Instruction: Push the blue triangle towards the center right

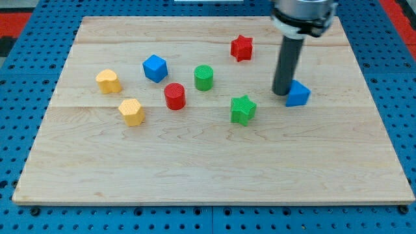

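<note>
The blue triangle [298, 94] lies on the wooden board [208, 156] right of the middle. My tip [281, 92] stands right against the triangle's left side, touching it or nearly so. The dark rod rises from there to the view's top. The green star [242, 109] is to the left of my tip and a little lower in the view.
A red star [242, 47] is above and left of my tip. A green cylinder [204, 77], red cylinder [174, 96] and blue cube [155, 67] sit left of centre. Two yellow blocks [108, 81] [132, 112] lie further left.
</note>
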You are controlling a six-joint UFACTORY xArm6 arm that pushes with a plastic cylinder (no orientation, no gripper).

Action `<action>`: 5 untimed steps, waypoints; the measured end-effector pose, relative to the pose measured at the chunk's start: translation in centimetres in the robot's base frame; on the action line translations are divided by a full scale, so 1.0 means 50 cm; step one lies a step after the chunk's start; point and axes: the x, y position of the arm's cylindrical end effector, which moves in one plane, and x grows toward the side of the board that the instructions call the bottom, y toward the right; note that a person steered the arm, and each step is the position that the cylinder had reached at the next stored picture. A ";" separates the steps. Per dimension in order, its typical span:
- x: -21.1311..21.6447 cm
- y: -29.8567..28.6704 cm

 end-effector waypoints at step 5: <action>-0.028 -0.134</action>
